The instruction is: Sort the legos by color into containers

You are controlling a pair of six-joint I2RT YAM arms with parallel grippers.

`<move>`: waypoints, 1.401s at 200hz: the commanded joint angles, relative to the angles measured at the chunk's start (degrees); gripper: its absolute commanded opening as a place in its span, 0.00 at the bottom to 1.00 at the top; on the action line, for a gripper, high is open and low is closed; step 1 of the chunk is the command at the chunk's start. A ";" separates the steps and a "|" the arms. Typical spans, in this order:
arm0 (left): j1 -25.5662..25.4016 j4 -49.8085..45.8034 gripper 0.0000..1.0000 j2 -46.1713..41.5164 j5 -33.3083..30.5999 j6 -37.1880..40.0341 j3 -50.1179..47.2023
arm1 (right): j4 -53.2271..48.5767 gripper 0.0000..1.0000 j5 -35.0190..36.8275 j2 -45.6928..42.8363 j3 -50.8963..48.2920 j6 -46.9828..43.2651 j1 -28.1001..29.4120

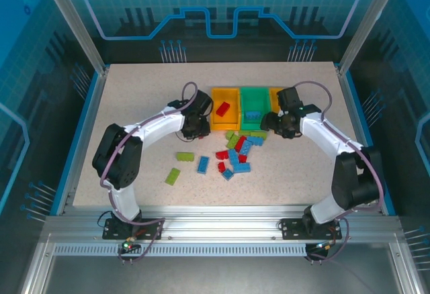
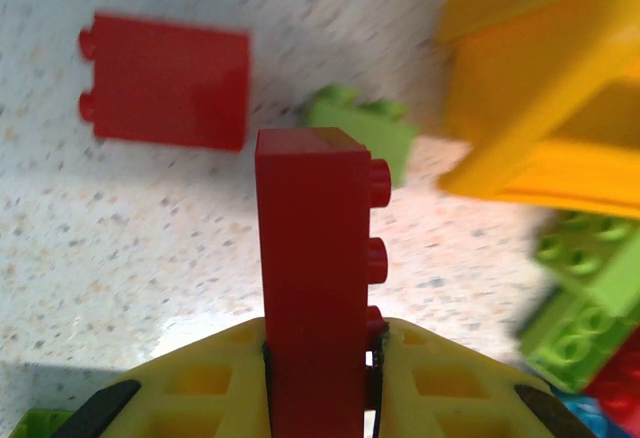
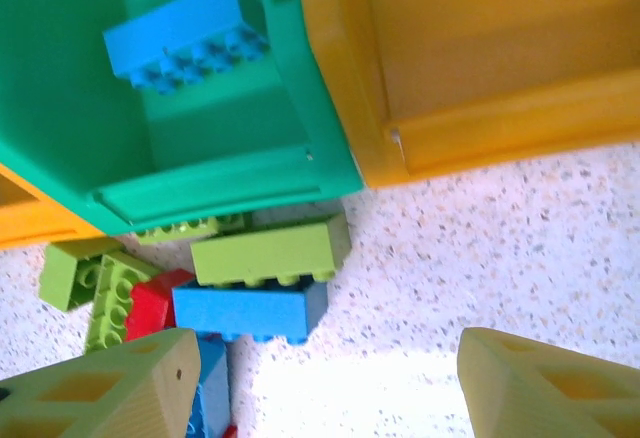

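Beside the orange bin (image 2: 540, 78) | my left end effector (image 2: 320, 358) is clenching a red brick (image 2: 312, 238) | I'm planning on lifting clear of the rim, then releasing inside | right end effector (image 3: 320, 378) is hanging released.

Speckled table (image 1: 134, 99); loose legos (image 1: 235, 154); containers (image 1: 254, 98)

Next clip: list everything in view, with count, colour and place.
Orange-yellow plastic bins: two, flanking the green one; the left holds a red brick.
Green plastic bin: one, middle of the row; holds a blue brick.
Loose studded bricks: over a dozen, red, blue, lime green; on the speckled table before the bins.
Gripped red brick: one, red, in the left gripper.
Left gripper: one, yellow, shut.
Right gripper: one, yellow, open, over the table by the bins.
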 commanded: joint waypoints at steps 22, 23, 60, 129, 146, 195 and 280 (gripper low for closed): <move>-1.01 1.72 0.23 -0.23 2.83 5.85 11.58 | 1.94 0.70 -2.03 -2.13 -5.99 0.62 0.47; -0.99 1.78 0.23 -0.09 3.00 5.96 11.86 | 2.01 0.70 -2.11 -2.14 -6.13 0.65 0.47; -1.01 0.62 0.23 7.82 5.64 9.20 22.53 | 5.39 0.71 -4.77 -2.88 -9.80 2.71 1.14; -0.88 -2.16 0.25 20.64 7.14 9.42 35.22 | 9.72 0.72 -6.90 -2.30 -10.89 6.62 6.89; -0.94 -2.08 0.29 21.31 6.86 8.73 35.47 | 10.29 0.72 -6.47 -1.17 -10.13 7.74 8.75; -0.89 -1.82 0.51 18.71 5.02 8.53 32.94 | 11.12 0.59 -5.28 3.76 -7.81 7.72 11.58; -0.98 2.85 0.63 5.44 3.57 7.22 19.22 | 11.39 0.33 -0.88 9.23 -5.75 6.59 12.96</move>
